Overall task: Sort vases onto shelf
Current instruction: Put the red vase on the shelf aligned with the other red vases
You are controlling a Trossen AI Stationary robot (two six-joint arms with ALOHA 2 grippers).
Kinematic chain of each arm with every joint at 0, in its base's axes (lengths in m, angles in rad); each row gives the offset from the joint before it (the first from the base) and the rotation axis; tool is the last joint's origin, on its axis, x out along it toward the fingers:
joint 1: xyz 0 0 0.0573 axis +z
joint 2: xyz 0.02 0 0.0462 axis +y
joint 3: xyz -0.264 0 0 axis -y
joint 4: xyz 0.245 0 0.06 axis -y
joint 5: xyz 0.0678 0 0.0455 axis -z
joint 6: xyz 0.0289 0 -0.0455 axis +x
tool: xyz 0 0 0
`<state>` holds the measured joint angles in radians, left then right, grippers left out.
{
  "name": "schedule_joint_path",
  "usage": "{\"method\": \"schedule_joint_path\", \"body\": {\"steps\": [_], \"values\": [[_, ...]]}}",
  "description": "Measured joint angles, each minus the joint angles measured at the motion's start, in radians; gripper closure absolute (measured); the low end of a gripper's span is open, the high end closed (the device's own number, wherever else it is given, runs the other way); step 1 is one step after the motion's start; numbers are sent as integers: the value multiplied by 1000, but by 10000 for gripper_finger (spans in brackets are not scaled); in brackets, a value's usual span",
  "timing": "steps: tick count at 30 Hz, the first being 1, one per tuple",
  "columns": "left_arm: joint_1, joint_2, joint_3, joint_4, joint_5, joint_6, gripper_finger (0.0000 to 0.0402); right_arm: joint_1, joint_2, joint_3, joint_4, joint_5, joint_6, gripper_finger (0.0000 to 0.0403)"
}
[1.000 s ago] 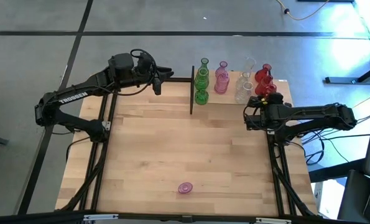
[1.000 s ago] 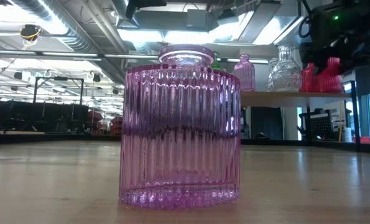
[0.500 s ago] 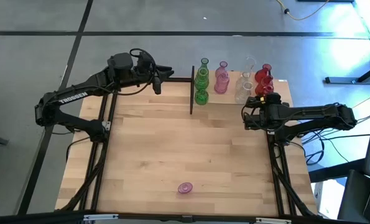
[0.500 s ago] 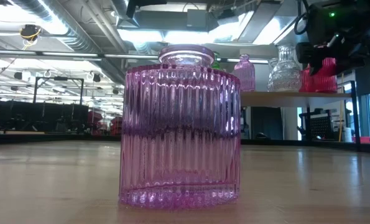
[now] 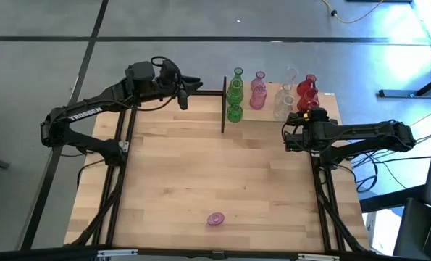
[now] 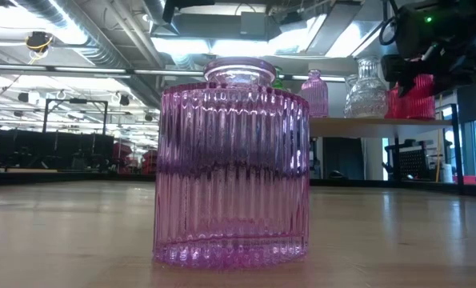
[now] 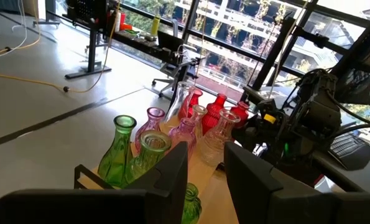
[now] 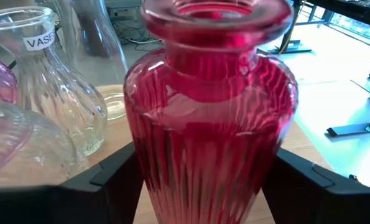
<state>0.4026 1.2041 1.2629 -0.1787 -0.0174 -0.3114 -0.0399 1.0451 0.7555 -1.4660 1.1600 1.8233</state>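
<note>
We see the right pincer point(image 5: 302, 122) at the right end of the shelf point(image 5: 269, 116), with its two dark fingers point(image 8: 116, 177) standing on either side of a red ribbed vase point(image 8: 209, 118). The fingers flank the body of this vase very closely, but we cannot tell if they press on it or stand a little apart from it, so we cannot say if the vase is pinched. Just beside this vase, on the side away from the table edge, stand clear vases point(image 8: 54, 93), one with a white label on its neck. From above, two more red vases point(image 5: 307, 88) stand in a row just beyond the pincer.

The left pincer point(image 5: 182, 98) waits in the air near the other end of the shelf, close to the black upright post point(image 5: 223, 105). Its fingers point(image 7: 172, 171) are a little apart with nothing between them. In front of it, the green vases point(image 7: 119, 149) come first, then the pink vases point(image 7: 153, 124), then the clear and red ones, and the right arm shows farther off behind them.

One pink cylindrical vase point(image 5: 215, 218) stands upright alone on the wooden table point(image 5: 201, 174), well apart from both pincers, near the front edge. In the low view it fills the middle of the picture.
</note>
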Motion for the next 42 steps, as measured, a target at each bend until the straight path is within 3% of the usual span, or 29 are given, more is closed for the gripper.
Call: {"method": "schedule_joint_path", "body": {"steps": [10,22,42], "values": [[0,0,0,0,0,-2,303,0,0,0,-1,0,0,98],[0,0,0,5,0,-3,303,1,-3,69,-104,-54,0,102],[0,0,0,47,8,-22,303,15,-15,97,-105,-127,-21,102]]}}
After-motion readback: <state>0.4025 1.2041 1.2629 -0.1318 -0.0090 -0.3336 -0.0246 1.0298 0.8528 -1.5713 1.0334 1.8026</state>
